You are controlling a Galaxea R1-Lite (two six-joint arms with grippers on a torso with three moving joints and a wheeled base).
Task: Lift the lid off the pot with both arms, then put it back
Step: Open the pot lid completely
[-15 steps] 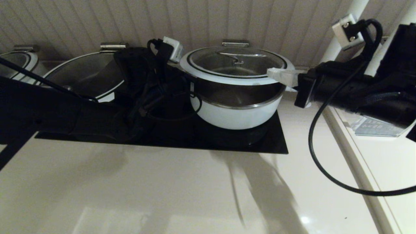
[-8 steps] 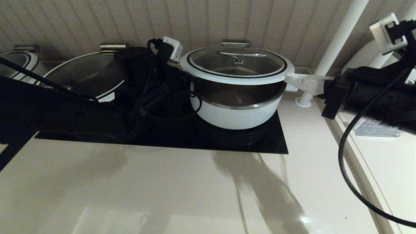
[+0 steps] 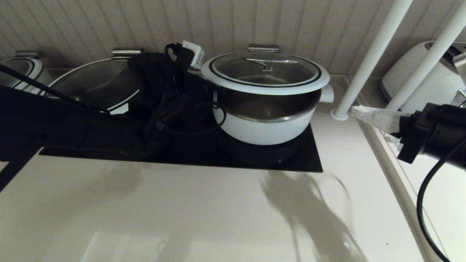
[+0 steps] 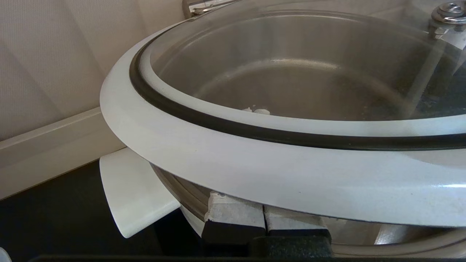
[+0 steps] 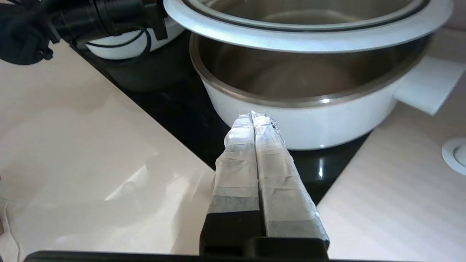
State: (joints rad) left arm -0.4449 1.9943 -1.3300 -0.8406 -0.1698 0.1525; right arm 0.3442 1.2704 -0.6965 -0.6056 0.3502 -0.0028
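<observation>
Lid raised clear of the pot, tilted with its front edge high and the back edge near the wall, a dark gap showing steel inside the pot between white rim and steel rim. Sits at upper centre of the head view, with curved steel handle at its middle and hinge bracket at the back.

Pot resting on a black cooktop set into the pale tabletop, one stubby white side handle poking out toward the frame's right.

Left gripper tucked under the lid's left rim, taped fingers pressed together with no gap, their tops against the underside of the white rim, propping it rather than clamping it. In the head view only its black arm shows, at centre left.

Right gripper at the right edge of the head view, well apart from pot and lid, beside the foot of a white pole. Its taped fingers closed flat against each other, holding nothing, pointing toward the pot's side.

Wider lidded pot behind the left arm at upper left; a white appliance at upper right beyond the poles.
</observation>
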